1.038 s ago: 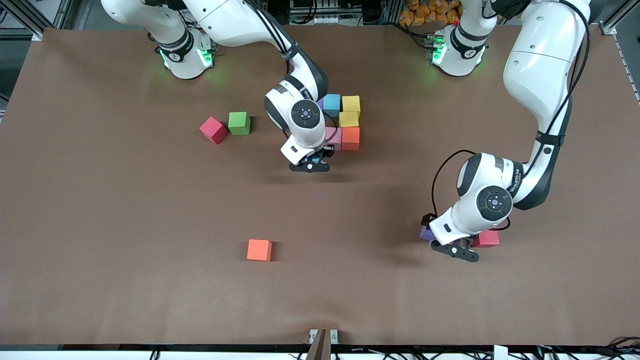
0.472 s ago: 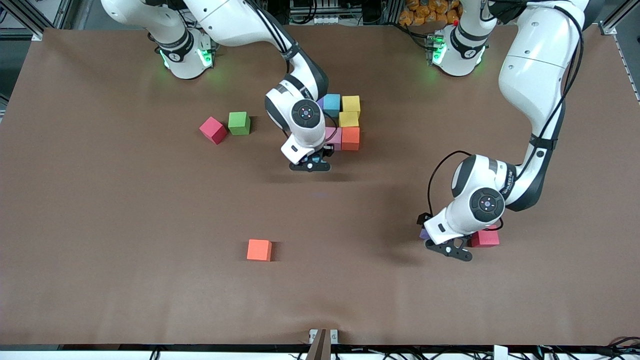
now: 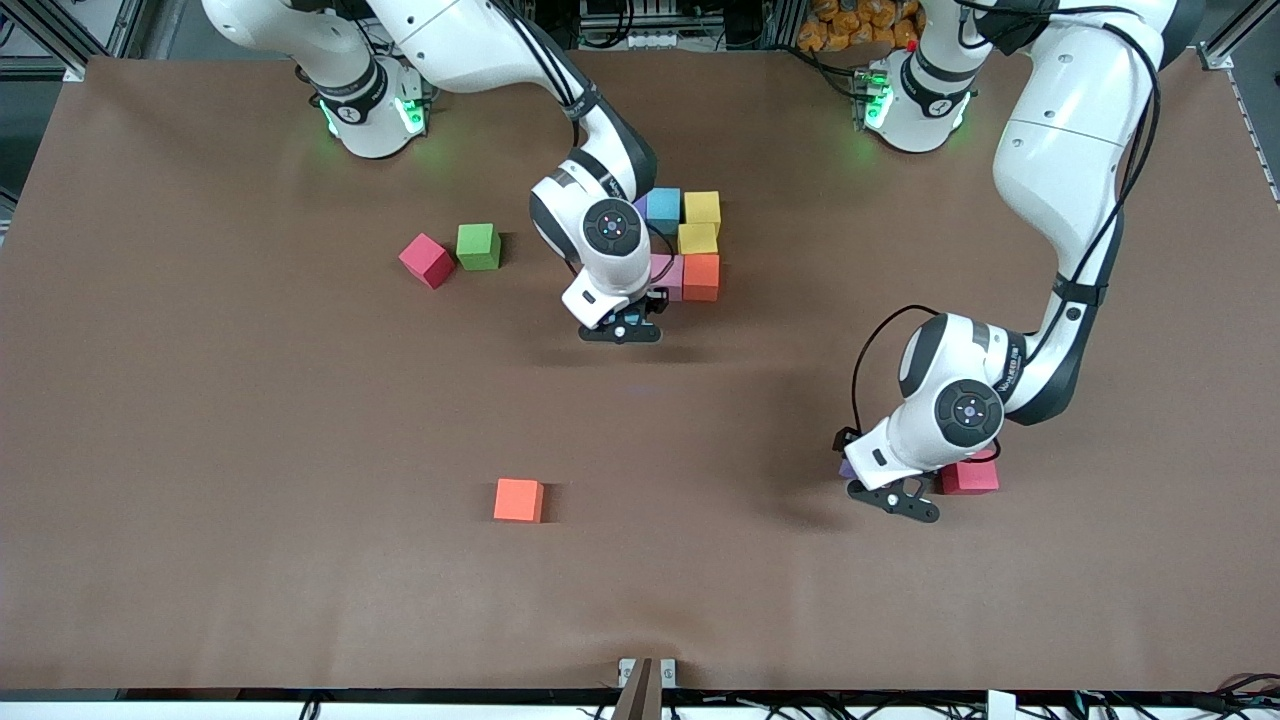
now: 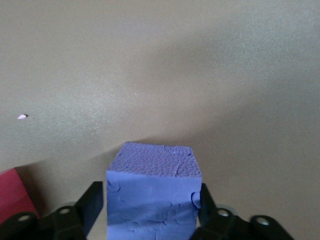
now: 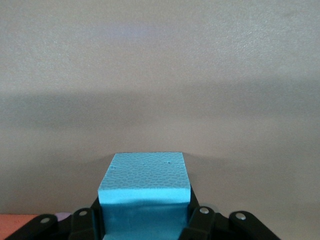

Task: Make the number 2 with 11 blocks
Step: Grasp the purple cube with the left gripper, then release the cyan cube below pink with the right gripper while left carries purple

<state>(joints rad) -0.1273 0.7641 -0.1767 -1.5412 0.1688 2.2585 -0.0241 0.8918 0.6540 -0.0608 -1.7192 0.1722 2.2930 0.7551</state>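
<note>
A partly built number 2 lies mid-table near the bases: blue block point(image 3: 663, 208), two yellow blocks point(image 3: 702, 207) point(image 3: 697, 238), orange block point(image 3: 701, 277) and pink block point(image 3: 668, 275). My right gripper point(image 3: 625, 310) point(image 5: 145, 215) hangs low beside the pink block, shut on a light blue block point(image 5: 145, 177). Toward the left arm's end, my left gripper point(image 3: 868, 475) point(image 4: 150, 200) is down around a purple block point(image 4: 152, 185) point(image 3: 848, 468). Its fingers point(image 4: 94, 200) stand either side, with a slim gap at one. A red block point(image 3: 968, 477) lies right beside.
A loose orange block point(image 3: 518, 500) lies nearer the front camera, mid-table. A dark pink block point(image 3: 427, 260) and the green cube point(image 3: 478, 246) sit together toward the right arm's end. Bare brown table lies between these groups.
My left hand has shifted a little toward the right arm's end, covering more of the purple block, and its fingers have come in. The right arm has stayed put.
</note>
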